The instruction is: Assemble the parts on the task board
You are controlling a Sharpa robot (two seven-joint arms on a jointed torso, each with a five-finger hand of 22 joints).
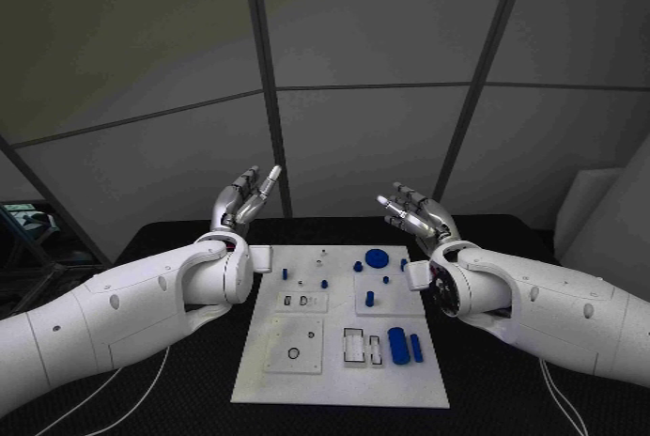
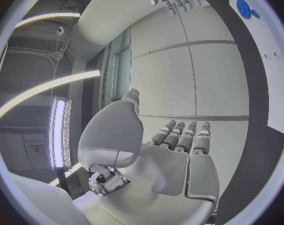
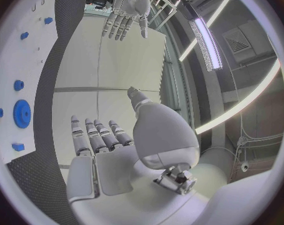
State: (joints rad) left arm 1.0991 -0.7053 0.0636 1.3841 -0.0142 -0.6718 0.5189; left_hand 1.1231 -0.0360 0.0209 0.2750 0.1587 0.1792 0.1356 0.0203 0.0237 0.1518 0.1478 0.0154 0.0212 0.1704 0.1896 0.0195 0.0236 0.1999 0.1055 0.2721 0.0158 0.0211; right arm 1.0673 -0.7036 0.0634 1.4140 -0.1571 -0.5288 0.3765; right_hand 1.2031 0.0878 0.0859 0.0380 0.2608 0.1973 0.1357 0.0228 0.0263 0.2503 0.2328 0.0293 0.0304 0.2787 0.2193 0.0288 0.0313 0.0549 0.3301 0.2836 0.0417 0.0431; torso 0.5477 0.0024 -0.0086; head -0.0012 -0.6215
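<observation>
The white task board (image 1: 339, 384) lies in the middle of the black table (image 1: 502, 384). On it sit several blue parts: a round gear (image 1: 377, 258) near the far edge, a thick cylinder (image 1: 397, 342) and a thin bar (image 1: 416, 348) at the right. My left hand (image 1: 244, 199) is raised above the board's far left corner, fingers apart and pointing forward, holding nothing. My right hand (image 1: 417, 215) is raised over the far right corner, likewise spread and empty. The left wrist view shows my left hand (image 2: 173, 145) with the gear (image 2: 244, 7) beyond it. The right wrist view shows my right hand (image 3: 111, 140) and the gear (image 3: 21, 113).
Both forearms flank the board's far half. White cables (image 1: 149, 370) trail over the table's front left and front right. Grey wall panels stand close behind the table's back edge. A white inset plate with a round hole (image 1: 294, 346) sits on the board's left.
</observation>
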